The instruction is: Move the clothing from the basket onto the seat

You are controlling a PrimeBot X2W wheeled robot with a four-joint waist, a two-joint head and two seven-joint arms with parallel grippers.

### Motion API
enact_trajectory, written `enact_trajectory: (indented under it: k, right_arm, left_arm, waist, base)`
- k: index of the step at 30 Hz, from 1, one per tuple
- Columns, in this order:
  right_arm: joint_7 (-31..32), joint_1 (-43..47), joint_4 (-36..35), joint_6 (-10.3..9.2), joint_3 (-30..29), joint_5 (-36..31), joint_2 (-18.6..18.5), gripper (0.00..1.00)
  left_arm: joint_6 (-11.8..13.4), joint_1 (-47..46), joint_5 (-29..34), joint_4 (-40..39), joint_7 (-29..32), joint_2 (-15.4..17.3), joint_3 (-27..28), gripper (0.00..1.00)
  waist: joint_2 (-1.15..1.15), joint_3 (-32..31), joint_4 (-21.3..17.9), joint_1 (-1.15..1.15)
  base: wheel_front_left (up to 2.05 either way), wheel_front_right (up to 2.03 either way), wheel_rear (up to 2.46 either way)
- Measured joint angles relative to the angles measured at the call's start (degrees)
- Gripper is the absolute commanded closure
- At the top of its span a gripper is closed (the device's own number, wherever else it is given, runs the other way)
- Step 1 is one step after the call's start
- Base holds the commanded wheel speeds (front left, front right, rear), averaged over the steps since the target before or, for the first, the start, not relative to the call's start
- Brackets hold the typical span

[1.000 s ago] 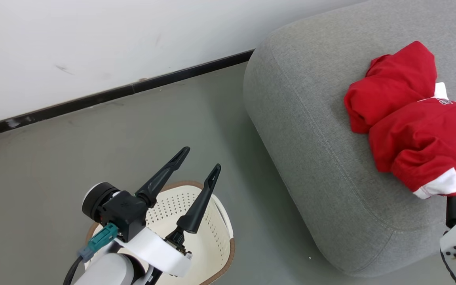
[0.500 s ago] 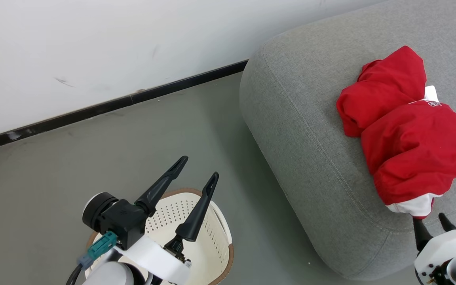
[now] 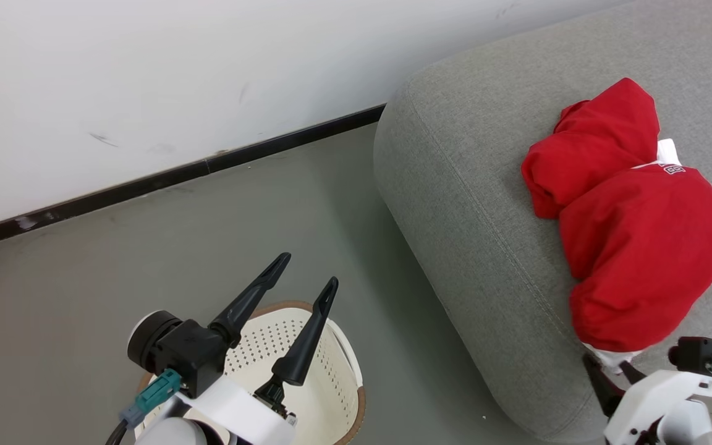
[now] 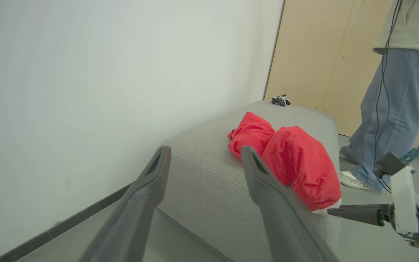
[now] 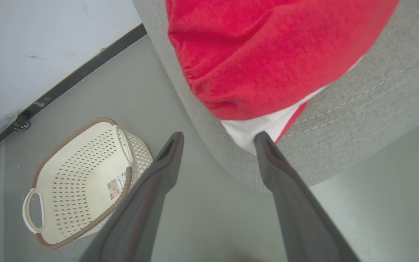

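Since a second ago the head camera has swung, so the whole scene sits differently. Even so, the right gripper (image 5: 218,137) has plainly come further into sight at the lower right, and the white hem now shows less from under the red heap.

The clothing (image 3: 634,247) lies bunched on the seat (image 3: 467,204), near its rounded front edge, with the hem spilling over that edge. The basket (image 3: 337,383) stands on the floor, well apart from the seat, and looks empty, so I judge the job far from finished.

The danger is that hem. From the right wrist, one finger of the right jaws rests against the white cloth or just beside it; I cannot tell which. If the arm backs off with the cloth snagged on that finger, the heap could slide off the curved edge onto the floor.

Both pairs of jaws stand wide apart and hold nothing. The right ones sit just below the heap's lower end. The left gripper (image 3: 309,269) hovers above the basket, well away from the clothing.
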Motion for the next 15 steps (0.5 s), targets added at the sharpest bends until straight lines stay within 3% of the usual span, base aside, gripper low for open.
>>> enact_trajectory:
  k: [5,15]
  right_arm:
    - [1.36,0.78,-6.61,0.00,1.88,3.77,-0.34,0.00]
    - [0.24,1.85,-17.63,0.00,3.87,5.21,-7.70,0.00]
  left_arm:
    - [0.00,0.55,0.00,-0.02,-0.04,-0.05,0.14,0.00]
    - [0.00,0.76,0.01,-0.05,-0.05,-0.43,0.48,0.00]
  waist:
    - [0.00,-0.29,-0.20,0.00]
    - [0.00,-0.87,0.22,0.00]
  base:
    - [0.00,0.00,0.00]
    - [0.00,0.00,0.00]
